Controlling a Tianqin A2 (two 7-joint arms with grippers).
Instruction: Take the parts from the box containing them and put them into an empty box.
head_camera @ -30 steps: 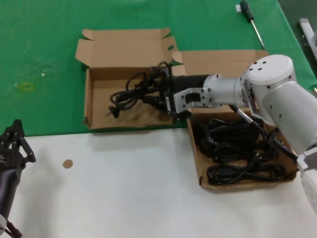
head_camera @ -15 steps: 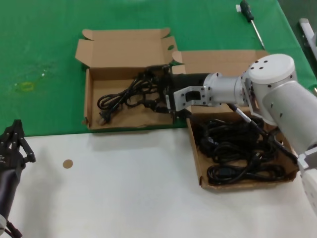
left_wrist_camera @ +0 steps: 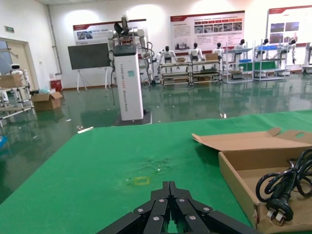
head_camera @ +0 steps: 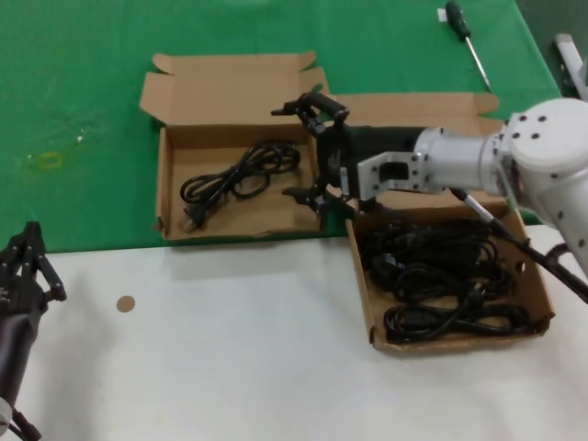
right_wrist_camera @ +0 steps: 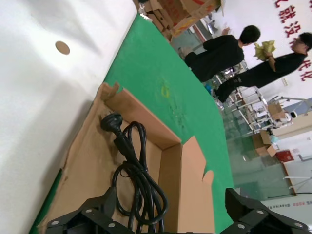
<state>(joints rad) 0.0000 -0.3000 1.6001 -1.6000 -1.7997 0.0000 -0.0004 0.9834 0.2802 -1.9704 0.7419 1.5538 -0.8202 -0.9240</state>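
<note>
Head view: two cardboard boxes sit on a half-green, half-white tabletop. One power cord lies in the left box; several cords fill the right box. Right end effector hovers released between them; left end effector waits clenched.

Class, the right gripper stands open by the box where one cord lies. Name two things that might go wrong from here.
1. The open right gripper sits low at the right wall of the left box; pulling back, it might nudge that box.
2. The cords in the right box lie tangled, so the next grab may lift several, or snag.
</note>
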